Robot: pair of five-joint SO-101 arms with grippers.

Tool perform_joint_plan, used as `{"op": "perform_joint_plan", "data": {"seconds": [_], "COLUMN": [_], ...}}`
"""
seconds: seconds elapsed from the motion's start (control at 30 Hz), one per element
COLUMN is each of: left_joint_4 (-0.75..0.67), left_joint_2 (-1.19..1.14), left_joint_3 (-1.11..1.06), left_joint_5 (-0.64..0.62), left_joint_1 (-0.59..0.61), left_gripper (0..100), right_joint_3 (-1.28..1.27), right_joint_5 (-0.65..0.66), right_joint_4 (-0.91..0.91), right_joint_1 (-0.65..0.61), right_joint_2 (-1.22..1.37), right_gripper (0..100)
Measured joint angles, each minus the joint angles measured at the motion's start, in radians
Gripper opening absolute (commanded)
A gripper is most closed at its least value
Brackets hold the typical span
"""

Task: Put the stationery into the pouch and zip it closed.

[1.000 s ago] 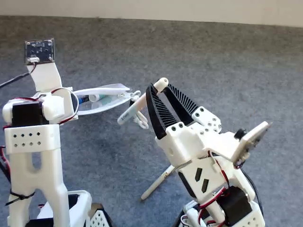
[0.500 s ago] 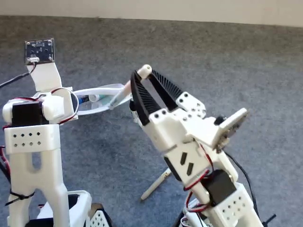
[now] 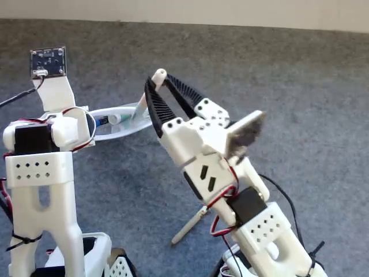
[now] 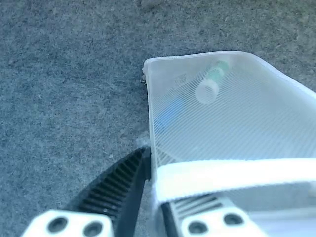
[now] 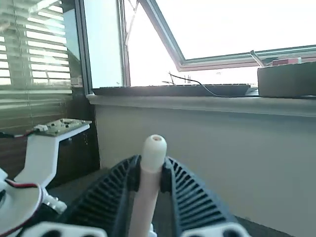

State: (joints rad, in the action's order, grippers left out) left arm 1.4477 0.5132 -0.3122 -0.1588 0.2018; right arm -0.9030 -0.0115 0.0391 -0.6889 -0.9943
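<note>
At the right hand [image 3: 157, 82], between its black ribbed fingers [image 5: 96, 200]: one long white cylindrical pen [image 3: 140, 109], pinched near its upper end with the fingers closed onto the barrel. The pen is tilted, its lower end at the mouth of the pouch, evidently so that it can slide in lengthwise.

Left hand [image 4: 150, 177]: closed on the near edge of one translucent white mesh pouch [image 4: 232, 123]. It holds that edge up, probably to keep the mouth open and the pouch from shifting. The pouch is held upright over the grey carpeted counter [image 3: 300, 86], between the two arms.

Contents of the pouch, seen through the mesh:
- one white-capped tube with a green band [image 4: 210, 86]
- one blue item [image 4: 170, 111], its kind not clear

Loose on the counter near the right arm's base: one thin white stick [image 3: 189, 225], well apart from the pouch and presumably awaiting its turn.

Zip: not yet closed.
</note>
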Motion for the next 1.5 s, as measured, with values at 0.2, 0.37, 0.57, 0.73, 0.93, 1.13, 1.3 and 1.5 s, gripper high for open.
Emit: {"op": "perform_joint_plan", "data": {"seconds": [0.2, 0.37, 0.57, 0.73, 0.93, 1.13, 1.3, 1.5], "left_joint_4": [0.000, 0.000, 0.000, 0.000, 0.000, 0.000, 0.000, 0.000], "left_joint_2": [0.000, 0.000, 0.000, 0.000, 0.000, 0.000, 0.000, 0.000], "left_joint_3": [0.000, 0.000, 0.000, 0.000, 0.000, 0.000, 0.000, 0.000], "left_joint_5": [0.000, 0.000, 0.000, 0.000, 0.000, 0.000, 0.000, 0.000], "left_joint_1": [-0.003, -0.003, -0.003, -0.003, -0.003, -0.002, -0.002, -0.002], "left_gripper": [1, 1, 1, 1, 1, 1, 1, 1], "right_joint_3": [-0.064, -0.132, -0.153, -0.153, -0.153, -0.153, -0.153, -0.153], "right_joint_5": [0.224, 0.367, 0.402, 0.402, 0.402, 0.402, 0.402, 0.402], "right_joint_4": [0.003, 0.003, 0.003, 0.003, -0.069, -0.091, -0.091, -0.091], "right_joint_1": [-0.074, -0.135, -0.147, -0.147, -0.147, -0.147, -0.147, -0.147], "right_joint_2": [0.020, 0.021, 0.021, 0.021, 0.021, 0.021, 0.021, 0.021], "right_gripper": [0.5, 0.5, 1.0, 6.6, 19.1, 19.1, 19.1, 19.1]}}
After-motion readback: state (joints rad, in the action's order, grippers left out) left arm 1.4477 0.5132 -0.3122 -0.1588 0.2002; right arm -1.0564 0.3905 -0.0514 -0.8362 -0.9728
